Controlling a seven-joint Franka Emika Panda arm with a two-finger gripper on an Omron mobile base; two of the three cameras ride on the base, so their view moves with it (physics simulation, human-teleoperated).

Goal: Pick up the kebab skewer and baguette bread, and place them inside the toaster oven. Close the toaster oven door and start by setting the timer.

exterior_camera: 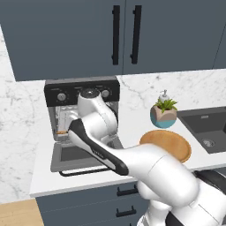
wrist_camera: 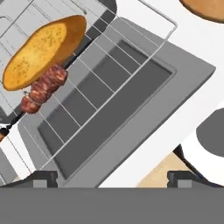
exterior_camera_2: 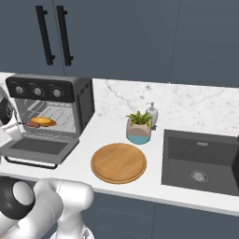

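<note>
the likeliest trouble from here, as i judge it, starts at the left of the scene: the wire rack (wrist_camera: 109,74) sticks out of the toaster oven (exterior_camera_2: 51,109) over the toaster oven door (wrist_camera: 144,113), which lies dropped flat, so lifting the door now could jam it against the rack's front edge or jolt the food. the baguette bread (wrist_camera: 41,50) lies on that rack toward the oven's back, and the kebab skewer (wrist_camera: 43,87) lies right alongside it, touching or nearly so, on the side nearer the door; its stick seems to reach past the rack's edge, so it could catch the oven wall or roll off if the rack is shoved in carelessly. moving rightward from the oven, the door's thin black handle (exterior_camera_2: 30,163) hangs out over the table (exterior_camera_2: 84,158), short of its edge, and a poor hook under it could let the door slip back down. the claw (wrist_camera: 111,177) is spread wide with nothing between its tips, and hovers above the door's outer part, with both foods well apart from it, deeper toward the oven. further right of the oven sit the wooden plate (exterior_camera_2: 118,163), bare, and a potted plant (exterior_camera_2: 139,127), both clear of the arm's path, i think.
</note>
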